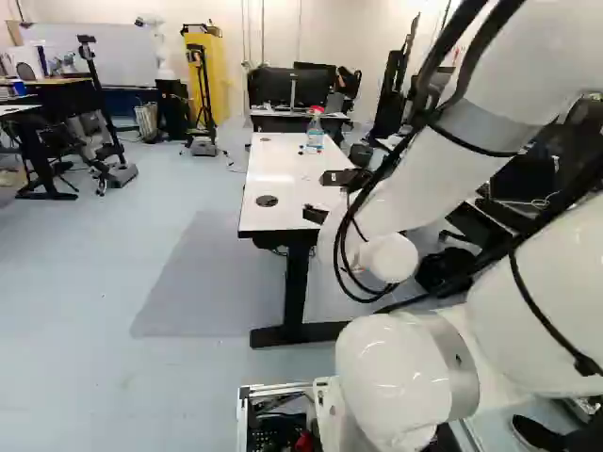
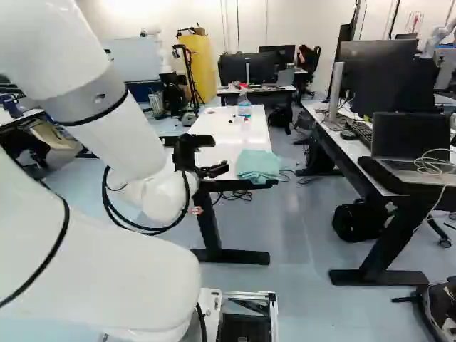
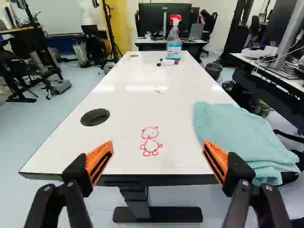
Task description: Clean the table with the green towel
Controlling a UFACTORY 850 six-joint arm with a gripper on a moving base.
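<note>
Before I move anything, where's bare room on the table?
Table: bare between the red drawing and small dark scribble, and from scribble toward the spray bottle. Also between round cover and drawing. Crowded: near corner under the towel; far end, bottle plus pens.

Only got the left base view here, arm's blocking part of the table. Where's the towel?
Observer: Right base view shows the green towel at the near right corner of the table.
Operator: Gripper open or closed?
Observer: Open. In the wrist view, the gripper has its orange pads standing wide apart.
Operator: Any marks near this end that I can't see?
Observer: Yes, the wrist view shows a red doodle close to the near edge.
</note>
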